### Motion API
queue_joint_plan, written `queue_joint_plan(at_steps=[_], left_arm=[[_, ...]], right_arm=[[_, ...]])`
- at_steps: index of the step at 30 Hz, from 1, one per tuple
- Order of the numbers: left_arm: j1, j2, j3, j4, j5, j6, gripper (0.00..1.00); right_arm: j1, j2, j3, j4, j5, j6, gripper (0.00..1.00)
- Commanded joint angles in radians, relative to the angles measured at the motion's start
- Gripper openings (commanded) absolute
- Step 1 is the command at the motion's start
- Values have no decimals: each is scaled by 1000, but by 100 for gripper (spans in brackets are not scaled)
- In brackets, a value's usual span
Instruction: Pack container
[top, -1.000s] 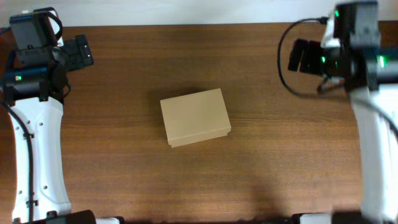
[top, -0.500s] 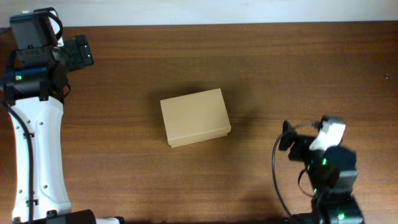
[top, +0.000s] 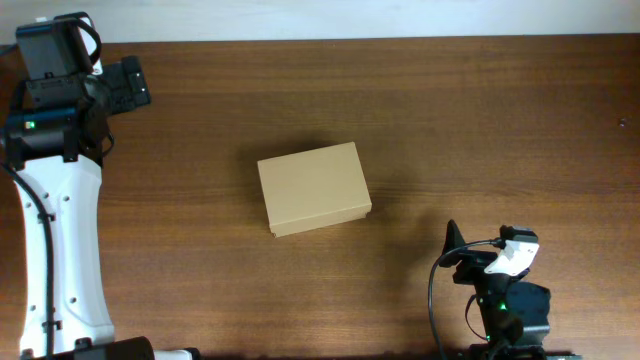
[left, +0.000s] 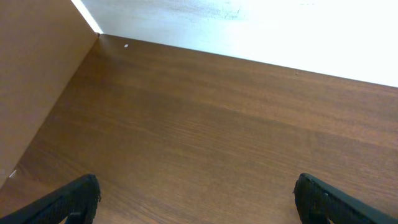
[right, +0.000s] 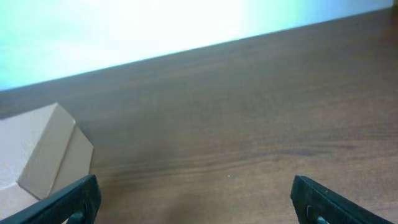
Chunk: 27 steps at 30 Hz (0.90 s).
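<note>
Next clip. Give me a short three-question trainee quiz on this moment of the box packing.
1. True or false: the container has its lid raised.
2. In the right wrist view, the container appears: A) lower left, B) upper right, C) nowhere.
3. Fill in: the left gripper and the right gripper both have their jaws ___, holding nothing.
Key: 1 false, the lid lies flat; 2 A; 3 open.
</note>
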Motion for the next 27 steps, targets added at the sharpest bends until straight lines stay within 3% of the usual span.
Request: queue_joint_plan(at_steps=[1,27], left_arm=[[2,3,0,2,3,0,99],[-2,-31,-16,-1,3,0,99]], right_arm=[[5,-31,-17,26,26,5,99],[6,-51,-18,29,26,5,99]])
